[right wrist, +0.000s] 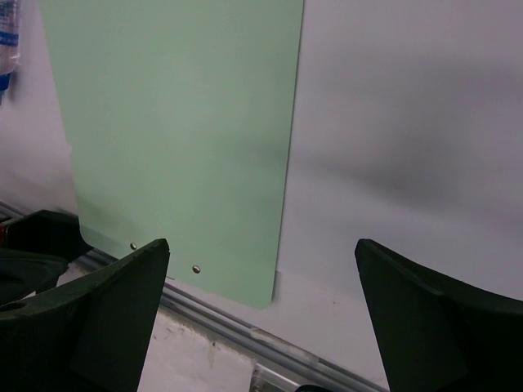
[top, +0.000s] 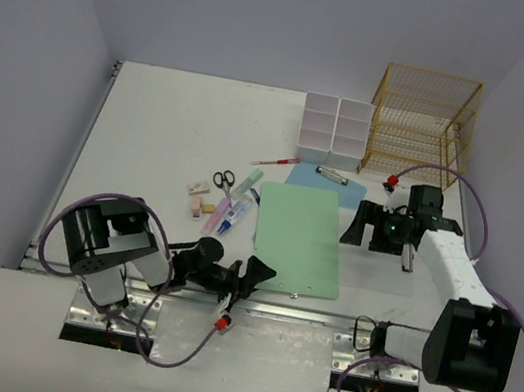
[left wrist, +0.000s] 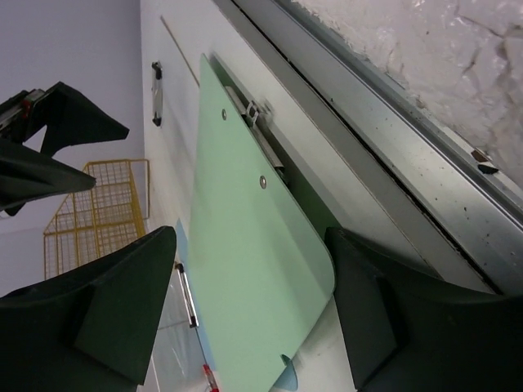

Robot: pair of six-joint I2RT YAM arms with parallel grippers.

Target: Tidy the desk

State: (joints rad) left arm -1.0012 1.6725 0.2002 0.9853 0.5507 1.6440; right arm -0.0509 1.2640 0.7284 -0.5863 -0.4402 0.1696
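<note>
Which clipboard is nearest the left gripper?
The green clipboard, its near corner right at the left gripper; the blue clipboard lies farther back beside the white organizer.

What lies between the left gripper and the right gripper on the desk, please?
The green clipboard lies flat on the desk between the left gripper and the right gripper, clearest in the top external view.
</note>
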